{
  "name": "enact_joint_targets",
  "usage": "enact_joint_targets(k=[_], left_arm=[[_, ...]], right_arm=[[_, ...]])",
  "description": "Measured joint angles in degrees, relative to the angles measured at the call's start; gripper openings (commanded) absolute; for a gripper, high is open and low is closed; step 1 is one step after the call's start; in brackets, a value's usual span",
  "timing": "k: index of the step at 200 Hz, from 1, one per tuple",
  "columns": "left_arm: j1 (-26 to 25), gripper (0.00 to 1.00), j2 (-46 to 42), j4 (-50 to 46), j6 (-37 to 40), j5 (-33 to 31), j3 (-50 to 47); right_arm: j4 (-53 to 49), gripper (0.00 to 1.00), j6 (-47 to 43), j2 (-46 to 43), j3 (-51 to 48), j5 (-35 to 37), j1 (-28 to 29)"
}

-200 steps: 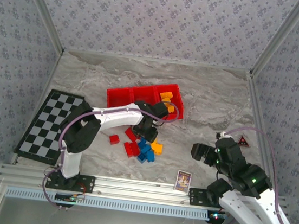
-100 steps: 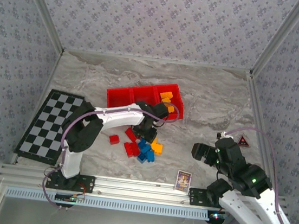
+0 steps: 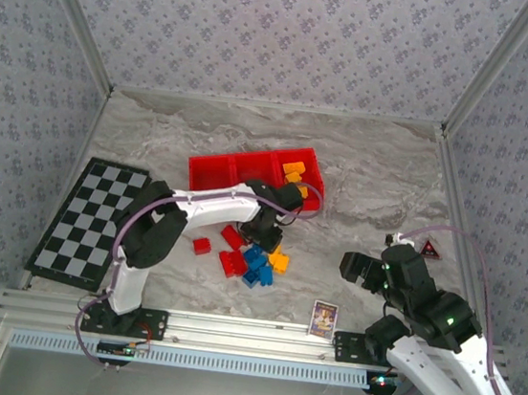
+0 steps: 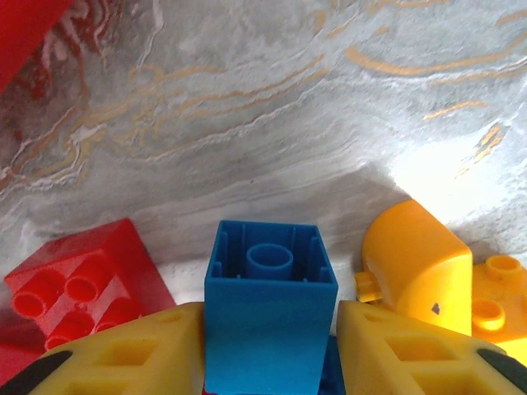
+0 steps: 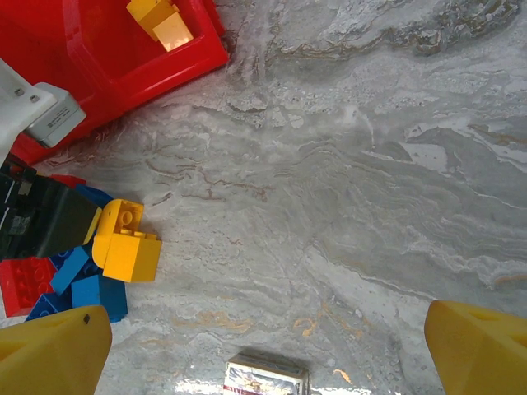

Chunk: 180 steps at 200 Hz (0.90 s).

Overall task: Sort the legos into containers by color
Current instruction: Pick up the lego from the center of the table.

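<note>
Between the left jaws, a blue lego [image 4: 269, 325] sits pinched.

Light is bright and even; in the left wrist view glare whitens the marble tabletop [image 4: 445, 173] and the near yellow fingers [image 4: 132, 354] blur.

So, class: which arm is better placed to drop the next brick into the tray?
Left. The left hand grips a blue brick near the red tray; the right hand hangs open, well away from the pile.
</note>
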Motion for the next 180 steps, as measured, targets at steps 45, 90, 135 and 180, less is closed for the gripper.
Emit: enact_joint_targets(k=[45, 90, 135, 180], left_arm=[[-0.37, 0.35, 1.92, -0.20, 1.20, -0.37, 2.51], [-0.46, 0.23, 2.32, -0.33, 2.16, -0.87, 3.17], [-0.48, 0.13, 2.12, -0.20, 2.16, -1.81, 3.19], [-0.13, 0.07, 0.04, -0.35, 1.51, -6.49, 3.34]], right_arm=[[-0.17, 1.00, 0.00, -0.37, 0.00, 0.48, 0.04], [-0.24, 1.00, -0.02, -0.37, 0.00, 0.66, -0.42], [-0.20, 1.00, -0.07, -0.37, 0.00, -0.04, -2.91], [-0.09, 1.00, -0.70, -0.35, 0.00, -1.27, -4.72]])
